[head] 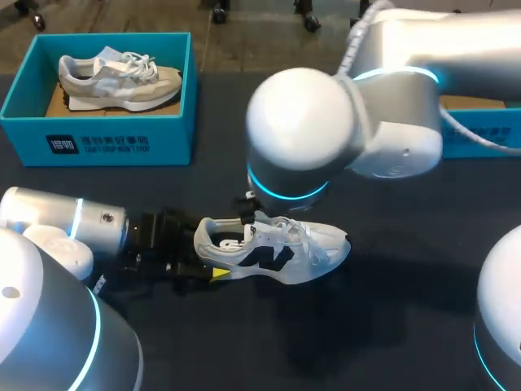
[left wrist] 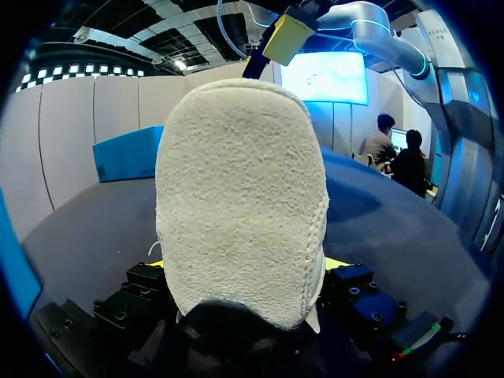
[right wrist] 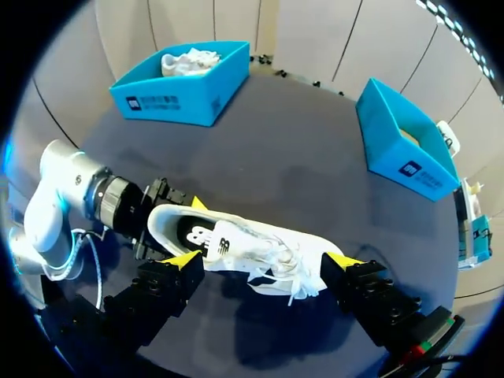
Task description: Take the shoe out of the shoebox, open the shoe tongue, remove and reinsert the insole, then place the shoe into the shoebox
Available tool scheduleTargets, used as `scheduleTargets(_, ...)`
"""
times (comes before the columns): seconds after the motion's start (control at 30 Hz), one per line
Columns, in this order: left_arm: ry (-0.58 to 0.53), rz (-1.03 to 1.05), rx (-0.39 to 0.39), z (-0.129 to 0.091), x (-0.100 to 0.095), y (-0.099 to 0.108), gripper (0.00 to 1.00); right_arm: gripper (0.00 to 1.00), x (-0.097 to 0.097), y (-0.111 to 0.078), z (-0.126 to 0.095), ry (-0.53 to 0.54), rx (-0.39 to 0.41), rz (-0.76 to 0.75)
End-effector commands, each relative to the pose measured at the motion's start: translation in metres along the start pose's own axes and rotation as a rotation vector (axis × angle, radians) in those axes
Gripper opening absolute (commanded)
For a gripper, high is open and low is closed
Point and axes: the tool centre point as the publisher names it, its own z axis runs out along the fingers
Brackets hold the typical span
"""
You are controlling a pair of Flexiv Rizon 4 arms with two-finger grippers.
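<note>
A white shoe [head: 277, 248] with a dark side logo lies on the dark table, toe to the right. Its heel [left wrist: 240, 205] sits between my left gripper's [head: 213, 261] fingers, which press it from both sides. My right gripper [right wrist: 264, 260] hangs open above the shoe [right wrist: 252, 248], one yellow tip [right wrist: 185, 260] near the heel and the other beyond the toe, neither touching. In the head view the right gripper [head: 251, 210] is mostly hidden under its arm's elbow. A dark insole [right wrist: 197, 234] shows inside the shoe opening. The left gripper [right wrist: 169, 216] holds the heel end.
A blue shoebox [head: 98, 138] at the back left holds a grey-beige shoe [head: 118, 80]. A second blue box [right wrist: 405, 150] stands at the back right, partly hidden behind my right arm in the head view. Bare table lies in front of the shoe.
</note>
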Motion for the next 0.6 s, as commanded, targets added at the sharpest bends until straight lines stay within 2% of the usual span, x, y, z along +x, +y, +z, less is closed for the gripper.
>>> scheduleTargets(0.03, -0.004, 0.001, -0.002, 0.001, 0.002, 0.000, 0.00, 1.00, 0.004, 0.001, 0.000, -0.049, 0.002, 0.000)
scheduleTargets(0.1, -0.004, 0.001, -0.002, 0.001, 0.002, 0.000, 0.00, 1.00, 0.004, 0.001, 0.000, -0.049, 0.002, 0.000)
scheduleTargets(0.13, -0.004, 0.001, -0.002, 0.001, 0.002, 0.000, 0.00, 1.00, 0.004, 0.000, 0.004, -0.068, -0.008, 0.056)
scheduleTargets(0.3, -0.004, 0.001, -0.002, 0.001, 0.002, 0.000, 0.00, 1.00, 0.014, 0.003, 0.023, -0.155, 0.067, 0.133)
scheduleTargets(0.4, -0.004, 0.001, -0.002, 0.001, 0.002, 0.000, 0.00, 1.00, 0.020, 0.004, 0.029, -0.172, 0.085, 0.180)
scheduleTargets(0.6, -0.004, 0.001, -0.002, 0.001, 0.002, 0.000, 0.00, 1.00, 0.032, 0.007, 0.038, -0.143, 0.106, 0.196)
